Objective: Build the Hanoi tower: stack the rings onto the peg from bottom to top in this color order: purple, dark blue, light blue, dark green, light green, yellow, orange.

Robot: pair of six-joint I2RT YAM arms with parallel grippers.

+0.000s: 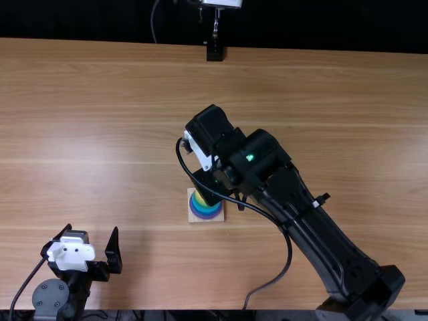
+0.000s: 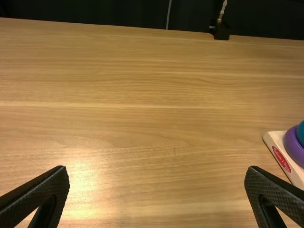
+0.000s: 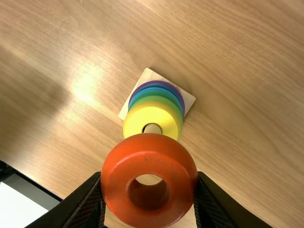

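Top view, wooden base (image 1: 194, 218): pile of rings on it
Top view, right gripper (image 1: 212, 186): over the base
Top view, left gripper (image 1: 93, 227): well left of the base, fingers wide apart
Left wrist view, purple ring (image 2: 294, 146): fat, on the base
Right wrist view, orange ring (image 3: 149, 180): shiny like a donut, squeezed by the right gripper above the base
Right wrist view, yellow ring (image 3: 152, 114): top of the pile

One ring (image 3: 149, 156) is orange, the table (image 1: 100, 120) streaked brown

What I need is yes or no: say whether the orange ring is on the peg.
No, the right gripper holds the orange ring, and the peg tip shows within the yellow ring.
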